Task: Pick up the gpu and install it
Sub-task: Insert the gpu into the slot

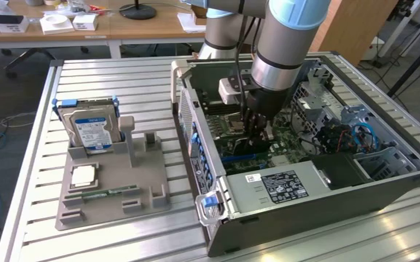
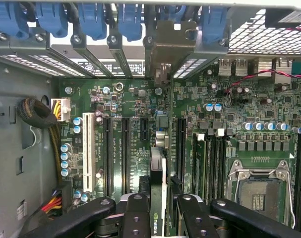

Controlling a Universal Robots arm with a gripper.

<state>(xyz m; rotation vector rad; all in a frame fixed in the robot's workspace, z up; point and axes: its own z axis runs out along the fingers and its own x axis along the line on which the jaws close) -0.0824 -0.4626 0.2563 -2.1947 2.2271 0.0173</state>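
Here, black claw (image 2: 162, 204) clamps thin flat gpu (image 2: 163, 181) edge-on above green motherboard (image 2: 140, 101).

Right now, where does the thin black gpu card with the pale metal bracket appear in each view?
Exterior view: the gpu, under the gripper, inside the open grey computer case.
Wrist view: the gpu edge-on, clamped between the gripper's black fingers.
Shared landmark: the row of blue plastic clips.

I could read only the NVIDIA mark on the gpu (image 2: 156, 218); the print on the hard drive (image 1: 90, 131) and power supply (image 1: 283, 186) labels was too small.
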